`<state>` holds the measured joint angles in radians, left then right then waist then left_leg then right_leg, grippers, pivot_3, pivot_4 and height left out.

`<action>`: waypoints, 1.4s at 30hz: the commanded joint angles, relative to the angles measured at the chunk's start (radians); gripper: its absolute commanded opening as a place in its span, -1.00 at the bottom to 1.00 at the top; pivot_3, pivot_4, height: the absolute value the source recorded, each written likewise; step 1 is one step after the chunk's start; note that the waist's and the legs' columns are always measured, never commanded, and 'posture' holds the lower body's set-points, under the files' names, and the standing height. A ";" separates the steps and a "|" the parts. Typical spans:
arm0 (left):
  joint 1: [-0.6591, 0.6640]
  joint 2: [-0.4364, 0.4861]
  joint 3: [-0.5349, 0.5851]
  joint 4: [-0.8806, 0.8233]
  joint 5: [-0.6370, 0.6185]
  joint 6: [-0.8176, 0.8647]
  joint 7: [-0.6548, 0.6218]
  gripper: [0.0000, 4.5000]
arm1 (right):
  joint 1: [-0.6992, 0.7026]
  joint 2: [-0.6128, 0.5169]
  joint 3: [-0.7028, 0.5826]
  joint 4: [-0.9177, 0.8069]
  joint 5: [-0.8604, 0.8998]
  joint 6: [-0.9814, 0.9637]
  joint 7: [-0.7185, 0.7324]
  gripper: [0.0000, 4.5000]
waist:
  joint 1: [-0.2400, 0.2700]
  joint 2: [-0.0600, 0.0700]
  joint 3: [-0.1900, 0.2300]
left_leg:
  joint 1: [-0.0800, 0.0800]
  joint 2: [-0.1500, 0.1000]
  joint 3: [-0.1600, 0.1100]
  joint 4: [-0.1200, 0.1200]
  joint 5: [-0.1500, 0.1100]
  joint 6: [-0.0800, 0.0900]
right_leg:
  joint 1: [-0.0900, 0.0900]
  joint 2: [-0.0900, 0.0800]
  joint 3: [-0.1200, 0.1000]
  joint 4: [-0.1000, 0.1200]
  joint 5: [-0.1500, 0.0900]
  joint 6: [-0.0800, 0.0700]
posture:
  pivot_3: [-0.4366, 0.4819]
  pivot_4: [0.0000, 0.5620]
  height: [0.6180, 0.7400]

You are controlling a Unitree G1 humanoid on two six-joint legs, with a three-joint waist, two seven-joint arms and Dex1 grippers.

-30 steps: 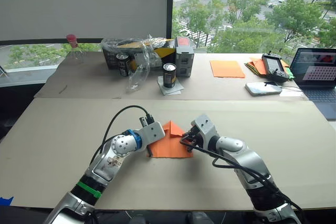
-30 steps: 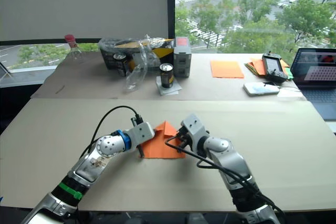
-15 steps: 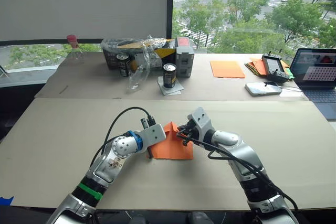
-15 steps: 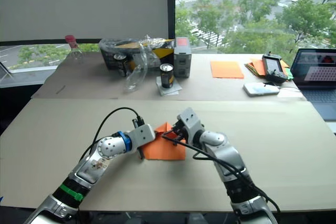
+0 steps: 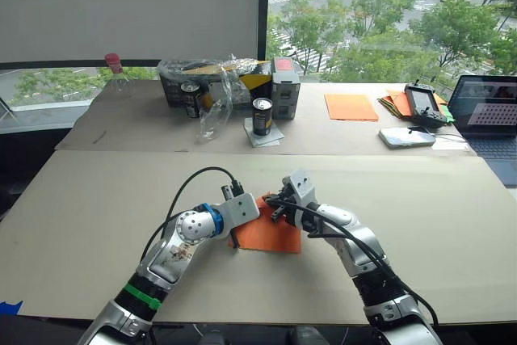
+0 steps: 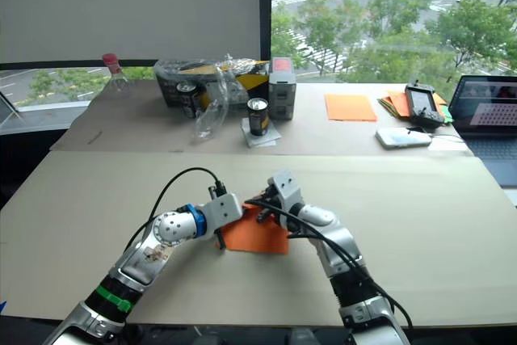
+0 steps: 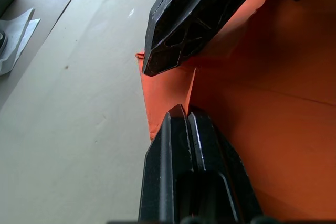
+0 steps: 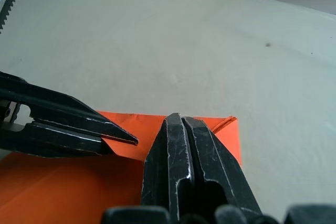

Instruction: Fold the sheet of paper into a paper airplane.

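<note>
Pale tan board covers the counter [image 5: 97, 208], with a second panel butted behind it along a seam. Beyond stands a big window with green trees and a road outside, the upper left part covered by a light blind.

The sheet of paper [image 5: 271, 236] lies flat near the middle of the front panel, bright orange and already creased. The left gripper [image 7: 181, 113] presses on its left part with jaws closed together, a thin flap of the paper between them; the right gripper [image 8: 181, 120] rests at its far edge, jaws likewise closed but empty (both fingertips touch the paper). The two grippers cover much of the sheet's far end, so its exact outline there is hard to make out.

At the back sit two cans [image 5: 261, 115], a clear bottle with a red cap [image 5: 113, 70], crumpled plastic wrap over a box [image 5: 212, 78], a smooth orange sheet [image 5: 350, 107], a handheld controller [image 5: 422, 105] and a laptop [image 5: 486, 111] cut off by the right edge.
</note>
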<state>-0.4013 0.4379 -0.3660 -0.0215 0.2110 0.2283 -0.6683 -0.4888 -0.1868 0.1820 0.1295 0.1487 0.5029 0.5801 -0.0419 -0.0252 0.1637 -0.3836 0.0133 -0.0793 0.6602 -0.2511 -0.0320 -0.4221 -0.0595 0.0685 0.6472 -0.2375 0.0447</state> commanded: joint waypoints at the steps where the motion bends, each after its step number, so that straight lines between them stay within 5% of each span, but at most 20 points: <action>1: 0.019 -0.004 -0.018 -0.012 0.002 0.016 -0.020 -0.99 | -0.016 -0.009 0.010 0.001 -0.011 -0.026 0.012 -1.00 | 0.000 0.000 0.000 | 0.000 0.000 0.000 0.000 0.000 0.000 | 0.000 0.000 0.000 0.000 0.000 0.000 | -0.05 -0.47 0.87; 8: 0.035 -0.062 0.085 -0.096 -0.178 0.184 -0.079 -0.99 | -0.015 -0.017 0.025 0.031 -0.033 -0.008 0.014 -1.00 | -0.001 0.000 0.000 | 0.001 0.000 0.000 0.000 0.000 0.000 | 0.001 0.000 0.000 0.001 0.000 0.000 | -0.05 -0.47 0.87; 16: 0.033 -0.051 0.311 -0.188 -0.424 0.362 -0.103 0.10 | 0.019 0.000 0.028 0.020 -0.034 0.018 -0.013 -1.00 | -0.004 0.000 0.000 | 0.001 0.001 0.000 0.000 0.000 0.000 | 0.001 0.000 0.000 0.001 0.000 0.000 | -0.05 -0.47 0.87; 19: 0.020 -0.066 0.391 -0.195 -0.510 0.421 -0.079 0.10 | 0.022 -0.001 0.028 0.015 -0.033 0.021 -0.015 -1.00 | -0.004 0.000 0.000 | 0.002 0.001 0.000 0.000 0.000 0.000 | 0.001 0.000 0.000 0.002 0.000 0.000 | -0.05 -0.47 0.87; 27: 0.016 -0.087 0.322 -0.147 -0.507 0.457 -0.022 -0.99 | 0.023 -0.001 0.028 0.010 -0.033 0.025 -0.020 -1.00 | -0.003 0.000 0.000 | 0.003 0.001 0.000 0.001 0.000 0.000 | 0.002 0.000 0.000 0.001 0.000 0.000 | -0.05 -0.47 0.87; 42: 0.027 -0.056 0.119 -0.010 -0.341 0.363 -0.001 -0.99 | -0.035 0.004 0.078 0.059 -0.104 -0.137 -0.014 -1.00 | -0.005 0.001 -0.001 | 0.005 0.001 0.000 0.000 0.000 0.000 | 0.003 0.001 0.000 0.002 0.000 0.000 | -0.05 -0.47 0.87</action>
<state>-0.3921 0.3799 -0.2217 -0.0462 -0.1462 0.5861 -0.6695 -0.4963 -0.1856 0.2527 0.1696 0.0577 0.4024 0.5641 -0.0467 -0.0242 0.1629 -0.3790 0.0138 -0.0791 0.6607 -0.2510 -0.0320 -0.4192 -0.0589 0.0689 0.6490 -0.2371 0.0440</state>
